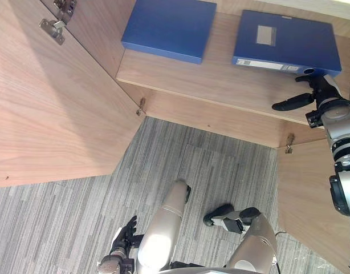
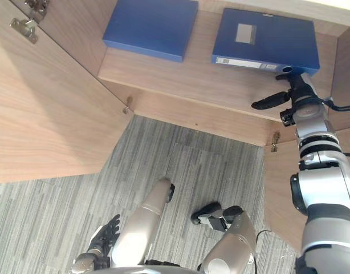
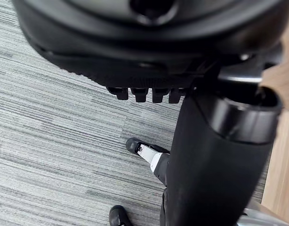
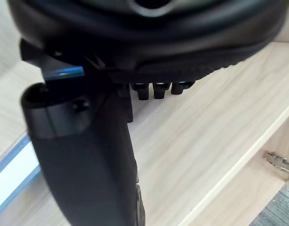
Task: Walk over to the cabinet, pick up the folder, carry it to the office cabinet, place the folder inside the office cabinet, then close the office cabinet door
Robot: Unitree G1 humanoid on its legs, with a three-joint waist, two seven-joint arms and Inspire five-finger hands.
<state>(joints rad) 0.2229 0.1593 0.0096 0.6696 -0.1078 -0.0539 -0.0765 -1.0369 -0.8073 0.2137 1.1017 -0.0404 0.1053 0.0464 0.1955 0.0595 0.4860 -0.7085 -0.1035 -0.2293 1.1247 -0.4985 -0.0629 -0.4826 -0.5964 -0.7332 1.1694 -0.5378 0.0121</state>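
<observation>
Folder (image 1: pixel 286 41) laid flat on cabinet shelf (image 1: pixel 220 80). Right hand (image 1: pixel 318 89) held at its near corner, fingers relaxed, thumb spread, nothing gripped; left hand (image 1: pixel 126 230) hung low, fingers slack. Right hand best drawn straight back, folder undisturbed, before door (image 1: pixel 49 97) is swung.

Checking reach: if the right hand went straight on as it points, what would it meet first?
Likely the near edge of the labelled blue folder, just ahead of the right hand; depth unclear.
</observation>
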